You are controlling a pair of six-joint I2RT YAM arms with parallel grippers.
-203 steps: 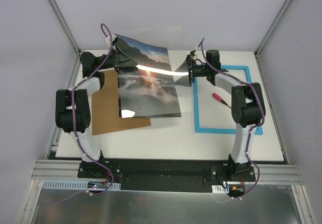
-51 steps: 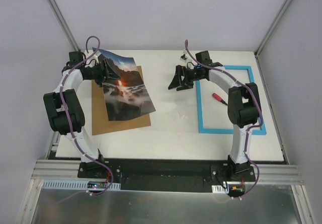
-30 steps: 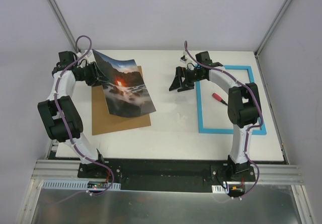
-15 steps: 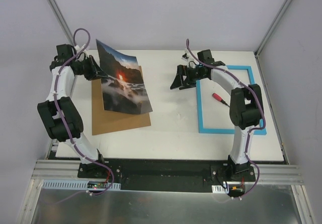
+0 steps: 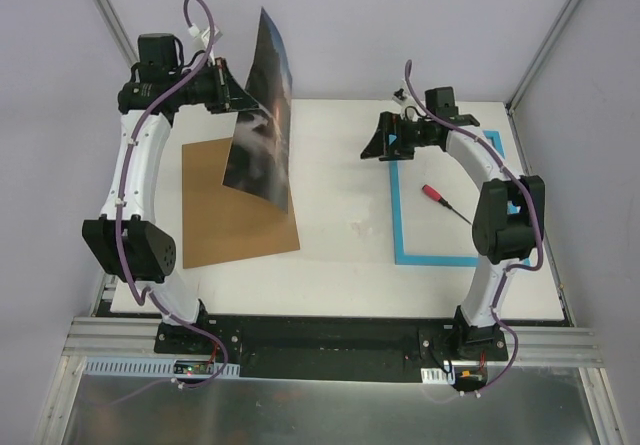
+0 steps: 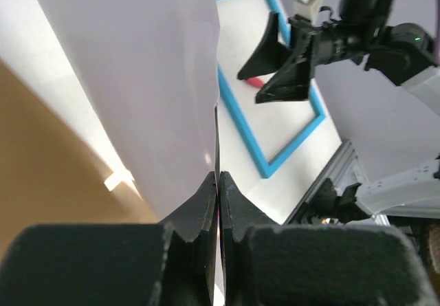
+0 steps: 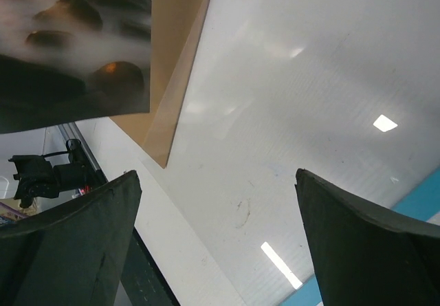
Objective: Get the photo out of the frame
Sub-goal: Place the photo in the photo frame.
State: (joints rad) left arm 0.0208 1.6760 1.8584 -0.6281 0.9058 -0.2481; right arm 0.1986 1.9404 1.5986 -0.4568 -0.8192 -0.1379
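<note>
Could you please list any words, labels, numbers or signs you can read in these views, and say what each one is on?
None can be read. The photo shows only a landscape, its back is blank, and the frame and the brown board carry no visible marking.

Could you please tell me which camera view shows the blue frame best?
The top external view: the frame lies flat on the table, most of its outline visible, the right arm covering part. The left wrist view shows part of it past the photo; the right wrist view catches only blue slivers.
</note>
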